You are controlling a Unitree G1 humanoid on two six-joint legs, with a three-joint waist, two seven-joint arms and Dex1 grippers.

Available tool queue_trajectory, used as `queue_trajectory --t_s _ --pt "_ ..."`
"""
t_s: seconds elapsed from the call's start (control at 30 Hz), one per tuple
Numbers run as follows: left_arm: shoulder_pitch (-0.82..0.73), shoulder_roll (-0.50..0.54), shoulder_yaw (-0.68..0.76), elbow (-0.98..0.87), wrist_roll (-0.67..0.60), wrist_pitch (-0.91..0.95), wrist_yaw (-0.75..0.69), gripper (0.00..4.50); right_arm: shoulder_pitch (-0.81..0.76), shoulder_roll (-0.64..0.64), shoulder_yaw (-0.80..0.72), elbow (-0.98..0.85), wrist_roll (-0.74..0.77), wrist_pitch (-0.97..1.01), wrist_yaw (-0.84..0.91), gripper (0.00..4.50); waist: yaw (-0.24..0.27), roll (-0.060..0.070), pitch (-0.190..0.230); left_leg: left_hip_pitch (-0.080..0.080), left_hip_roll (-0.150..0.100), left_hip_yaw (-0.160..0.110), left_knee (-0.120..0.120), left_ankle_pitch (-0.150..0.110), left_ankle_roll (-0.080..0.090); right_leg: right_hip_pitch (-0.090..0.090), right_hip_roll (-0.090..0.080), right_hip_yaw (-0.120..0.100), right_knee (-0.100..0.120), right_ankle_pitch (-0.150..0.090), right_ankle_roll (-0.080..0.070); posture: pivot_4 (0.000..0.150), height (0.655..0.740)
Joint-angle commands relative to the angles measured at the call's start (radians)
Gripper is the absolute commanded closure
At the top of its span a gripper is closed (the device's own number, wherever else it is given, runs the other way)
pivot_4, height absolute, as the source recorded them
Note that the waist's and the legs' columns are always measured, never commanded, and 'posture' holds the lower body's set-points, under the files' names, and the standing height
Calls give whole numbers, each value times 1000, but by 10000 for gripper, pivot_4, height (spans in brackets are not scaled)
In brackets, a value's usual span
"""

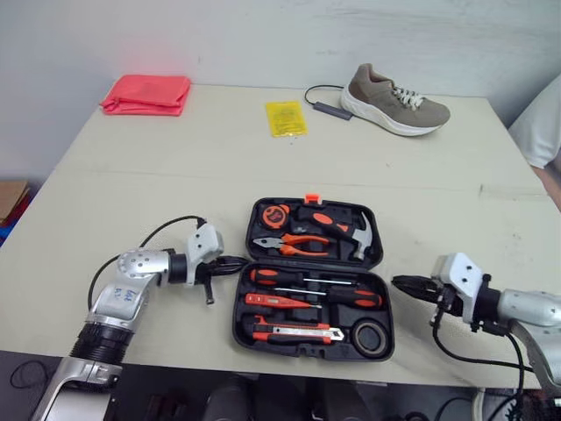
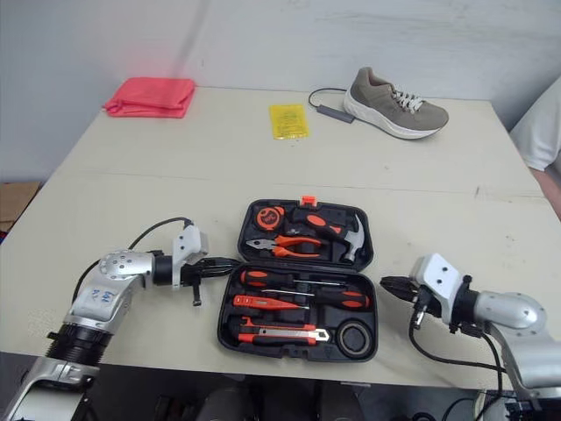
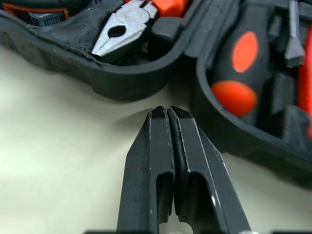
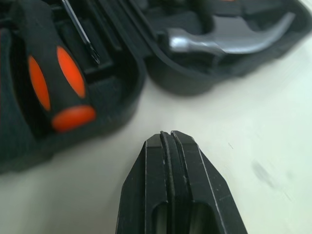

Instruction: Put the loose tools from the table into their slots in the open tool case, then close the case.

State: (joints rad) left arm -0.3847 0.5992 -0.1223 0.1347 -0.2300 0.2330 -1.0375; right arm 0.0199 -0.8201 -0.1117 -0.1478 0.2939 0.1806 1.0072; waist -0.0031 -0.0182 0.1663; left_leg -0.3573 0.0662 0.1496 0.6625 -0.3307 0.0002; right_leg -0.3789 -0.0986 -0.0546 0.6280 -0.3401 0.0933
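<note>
Fingers pressed shut, the left gripper (image 1: 233, 261) points at the left edge of the open tool case (image 1: 240, 326) in the head view. The right gripper (image 1: 399, 282), also shut, points at its right edge. In the left wrist view, the closed tips stop just short of the case wall, near the pliers (image 3: 122, 29). In the right wrist view, the closed tips lie near the wall by the hammer (image 4: 229, 41).

At the far side of the table (image 1: 219, 167) lie a folded red cloth (image 1: 146, 94), a yellow packet (image 1: 286, 117), a black cable (image 1: 326, 107) and a tan shoe (image 1: 394, 99), with a person's white sleeve (image 1: 542, 123) beyond the right edge.
</note>
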Motion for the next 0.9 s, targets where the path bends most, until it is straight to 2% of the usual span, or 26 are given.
queue_trajectory --t_s 0.03,0.63,0.9 --pt "-28 -12 -16 1 18 6 4 44528 -62 11 36 -10 -12 56 -25 45000 0 0 0 0 0 0 0 0 0 0 0 0 0 0 0 1500 7400" --pt "-184 -123 -51 172 106 17 80 44528 -256 62 109 248 -125 -42 -45 45000 1 0 0 -1 -2 0 3 1 3 1 0 -8 0 2 3 1500 7400" --pt "-209 -108 -15 243 121 -4 104 44528 -249 48 85 289 -121 -41 -42 45000 1 0 0 -1 -2 0 4 1 3 1 -1 -8 1 2 3 1500 7400"
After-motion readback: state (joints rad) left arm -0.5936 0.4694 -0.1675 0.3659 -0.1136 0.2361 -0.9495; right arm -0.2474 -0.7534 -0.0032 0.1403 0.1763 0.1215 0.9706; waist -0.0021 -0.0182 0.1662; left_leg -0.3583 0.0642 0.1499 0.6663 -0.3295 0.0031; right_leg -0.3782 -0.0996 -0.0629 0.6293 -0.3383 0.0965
